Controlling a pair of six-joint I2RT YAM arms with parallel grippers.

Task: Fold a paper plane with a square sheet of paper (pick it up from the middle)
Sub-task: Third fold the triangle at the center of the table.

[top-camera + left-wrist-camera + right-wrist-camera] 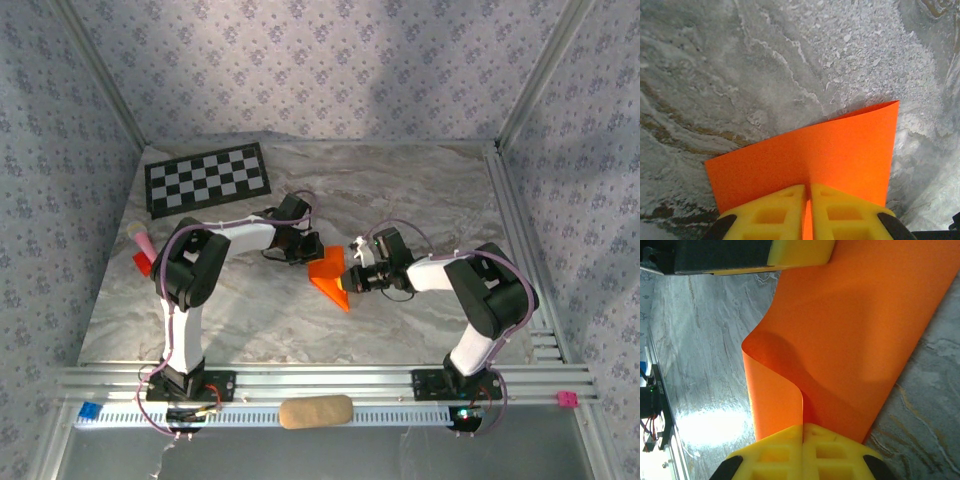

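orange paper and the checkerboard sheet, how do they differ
The orange paper is plain bright orange; the checkerboard sheet is black-and-white squares. The orange paper is curled and pinched by the left gripper and right gripper; the checkerboard sheet lies flat, untouched, at the far left. Both are thin sheets.

We find a robot test cell of laboratory type. An aluminium extrusion rail point(330, 383) runs along the frame's bottom. Patterned backdrop panels point(320, 60) enclose a marble-print table point(420, 190), with a checkerboard sheet point(208, 178) at upper left.
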